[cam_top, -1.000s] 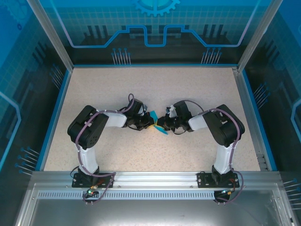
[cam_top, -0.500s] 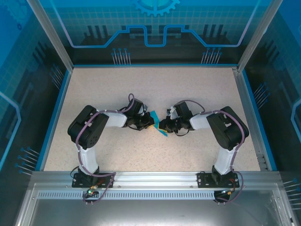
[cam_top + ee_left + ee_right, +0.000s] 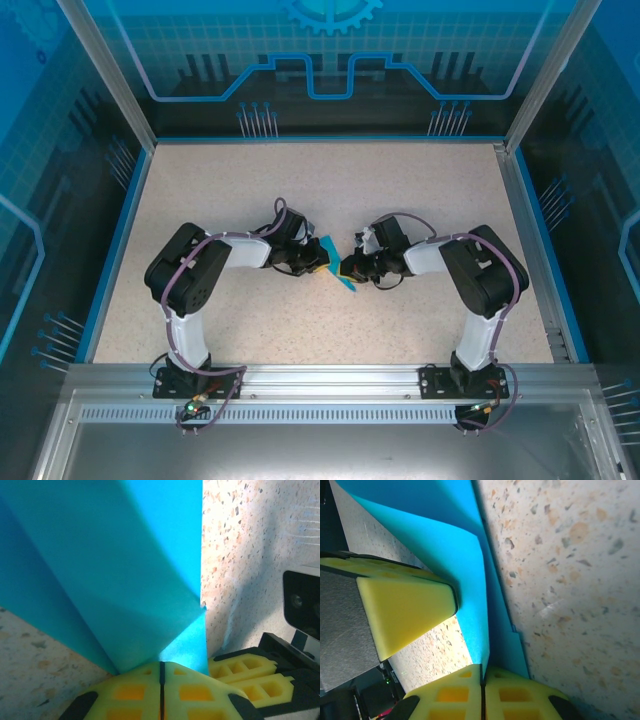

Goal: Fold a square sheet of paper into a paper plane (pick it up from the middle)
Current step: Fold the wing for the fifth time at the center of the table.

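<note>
The cyan-blue paper (image 3: 336, 262) is folded into a narrow, layered, pointed shape. It is held between my two grippers at the middle of the table. My left gripper (image 3: 322, 263) is shut on one edge of it. In the left wrist view its yellow fingertips (image 3: 161, 674) meet on a corner of the paper (image 3: 110, 565), whose creased layers fan up and away. My right gripper (image 3: 349, 267) is shut on the opposite edge. In the right wrist view its pads (image 3: 481, 676) pinch a fold of the paper (image 3: 470, 565) standing on edge.
The speckled beige tabletop (image 3: 330, 190) is bordered by a blue rim and glass walls. The two grippers are almost touching: the right one's yellow fingers (image 3: 245, 667) show beside the left one, and a left finger (image 3: 405, 605) shows beside the right one.
The right arm's elbow has swung slightly to the right and its gripper has nudged away from the left one. The paper stays pinched between them.
</note>
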`<state>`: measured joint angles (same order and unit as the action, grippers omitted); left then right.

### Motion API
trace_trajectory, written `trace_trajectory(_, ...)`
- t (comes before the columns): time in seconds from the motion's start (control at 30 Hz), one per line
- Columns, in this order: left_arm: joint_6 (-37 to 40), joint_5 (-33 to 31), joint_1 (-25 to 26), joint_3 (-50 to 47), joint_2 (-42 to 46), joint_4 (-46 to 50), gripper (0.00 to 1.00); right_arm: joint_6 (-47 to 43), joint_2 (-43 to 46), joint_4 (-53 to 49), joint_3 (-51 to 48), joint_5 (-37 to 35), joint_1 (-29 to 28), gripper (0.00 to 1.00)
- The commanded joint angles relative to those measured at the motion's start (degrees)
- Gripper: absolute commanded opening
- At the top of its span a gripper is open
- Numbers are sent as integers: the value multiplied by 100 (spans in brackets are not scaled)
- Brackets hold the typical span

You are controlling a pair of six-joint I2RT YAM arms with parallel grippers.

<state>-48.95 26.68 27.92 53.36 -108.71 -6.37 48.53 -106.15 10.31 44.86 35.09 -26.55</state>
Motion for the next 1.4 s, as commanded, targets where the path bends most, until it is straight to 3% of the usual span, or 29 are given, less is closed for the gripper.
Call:
trace_trajectory(0.0, 142, 361, 10, -18, 287, -201, 11, -86, -318, -564, -52, -35, 92, 6)
trace_trajectory(0.33, 96, 343, 143, -269, 331, -435, 12, -56, -433, -563, -42, -31, 106, 4)
trace_trajectory(0.9, 150, -70, 202, 160, -243, 306, 6, -158, -468, -641, 62, 81, 114, 5)
trace_trajectory(1.37, 184, -348, 201, 148, -215, 853, 4, -522, 197, -1442, 141, 134, 114, 15)
